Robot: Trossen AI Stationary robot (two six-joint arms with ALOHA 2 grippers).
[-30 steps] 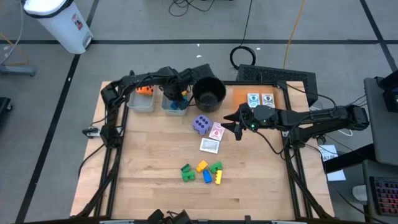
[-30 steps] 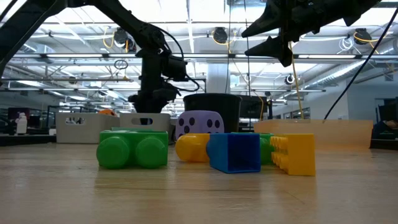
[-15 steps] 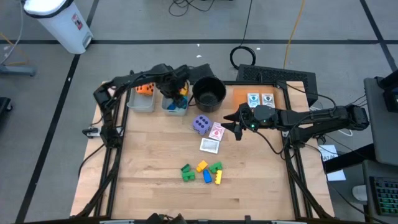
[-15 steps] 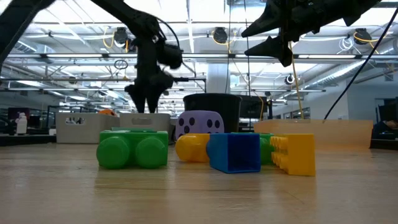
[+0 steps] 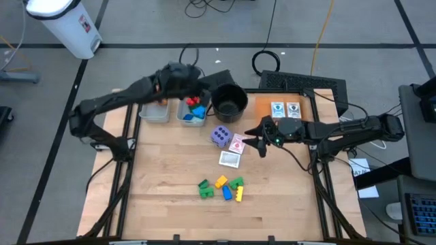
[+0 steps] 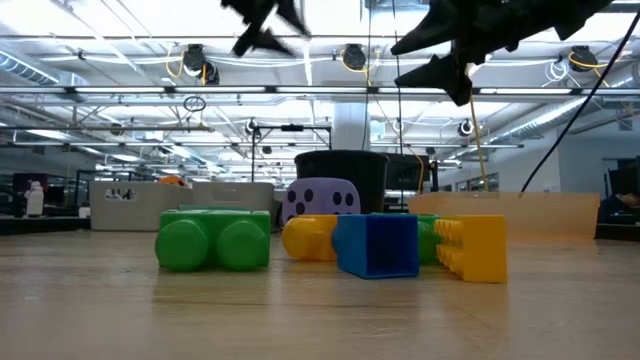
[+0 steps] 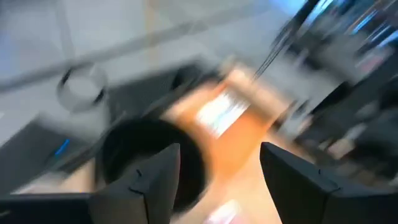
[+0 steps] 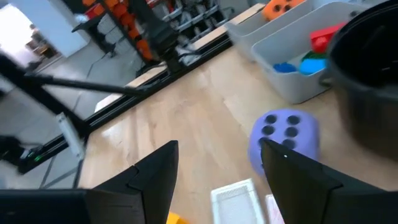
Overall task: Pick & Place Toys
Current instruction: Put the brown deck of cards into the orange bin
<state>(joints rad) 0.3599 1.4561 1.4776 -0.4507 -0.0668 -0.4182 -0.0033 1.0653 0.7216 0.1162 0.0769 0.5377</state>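
Note:
Red and blue blocks [image 5: 195,110] lie in the right one of two grey bins [image 5: 182,117]; an orange die [image 8: 278,7] lies in the left bin [image 5: 154,113]. A purple die [image 5: 219,136], two picture cards [image 5: 234,151] and a cluster of green, yellow and blue blocks [image 5: 222,188] rest on the wooden table. My left gripper [image 5: 196,86] hangs high above the bins, open and holding nothing [image 7: 221,180]. My right gripper [image 5: 253,136] hovers open just right of the purple die, above the cards, also holding nothing [image 8: 217,180].
A round black pot [image 5: 228,102] stands right of the bins. Two more cards [image 5: 285,109] lie on an orange mat at the table's far right. Bare wood lies at the near left [image 5: 163,184]. A white bucket [image 5: 67,24] and cables are on the floor beyond the table.
My left gripper has risen steeply from just over the right bin to high above it, tipping from pointing down to nearly level. The red and blue blocks in that bin now show uncovered. My right arm has kept still.

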